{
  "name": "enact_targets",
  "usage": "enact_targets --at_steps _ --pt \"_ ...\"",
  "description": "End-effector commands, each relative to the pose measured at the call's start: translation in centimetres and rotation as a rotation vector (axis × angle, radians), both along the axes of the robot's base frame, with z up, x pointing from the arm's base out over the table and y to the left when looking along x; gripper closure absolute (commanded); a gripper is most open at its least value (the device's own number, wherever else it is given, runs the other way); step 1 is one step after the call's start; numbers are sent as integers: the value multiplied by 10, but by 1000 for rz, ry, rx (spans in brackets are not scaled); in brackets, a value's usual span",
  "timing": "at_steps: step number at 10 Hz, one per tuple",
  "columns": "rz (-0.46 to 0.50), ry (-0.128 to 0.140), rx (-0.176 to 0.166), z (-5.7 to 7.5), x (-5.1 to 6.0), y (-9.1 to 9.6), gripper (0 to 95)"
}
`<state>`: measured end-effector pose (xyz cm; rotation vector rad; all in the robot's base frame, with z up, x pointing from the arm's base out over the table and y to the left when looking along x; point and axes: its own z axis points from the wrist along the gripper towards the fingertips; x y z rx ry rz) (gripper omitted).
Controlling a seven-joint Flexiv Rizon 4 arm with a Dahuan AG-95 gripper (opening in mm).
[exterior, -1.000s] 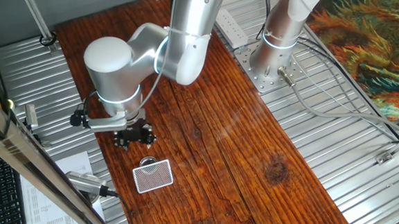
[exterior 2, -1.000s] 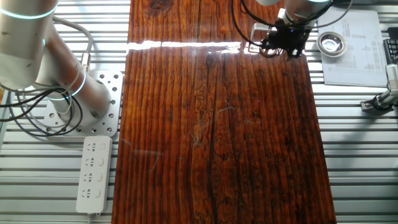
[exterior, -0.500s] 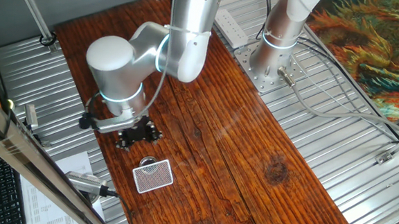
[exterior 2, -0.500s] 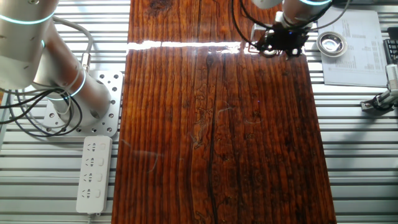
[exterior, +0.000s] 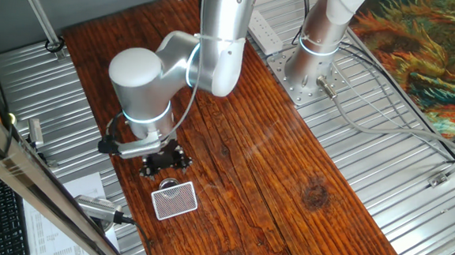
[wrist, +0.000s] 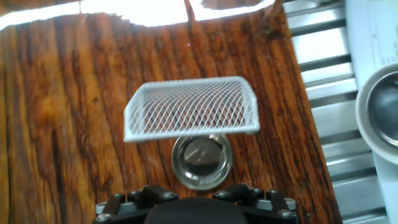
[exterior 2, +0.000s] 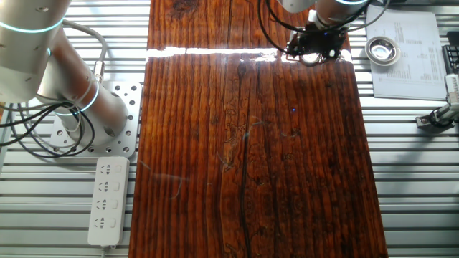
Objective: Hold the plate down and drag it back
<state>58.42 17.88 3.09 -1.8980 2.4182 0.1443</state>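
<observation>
White mesh basket (wrist: 191,106) crowds just beyond the plate (wrist: 201,161).

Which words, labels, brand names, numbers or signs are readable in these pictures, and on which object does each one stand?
No text can be read in any view.
Printed sheet beside the wooden table: rows of print, too small and blurred to read.
Plate, white mesh basket, power strip, gripper: no lettering visible.
</observation>
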Motion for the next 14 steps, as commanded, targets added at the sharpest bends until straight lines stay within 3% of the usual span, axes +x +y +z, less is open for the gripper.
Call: enact_targets --at_steps 1,4,14 --pt "-26 1 -24 -2 6 5 190" --pt "-30 2 -42 -7 9 13 190" --pt "-31 4 -58 -18 13 20 190"
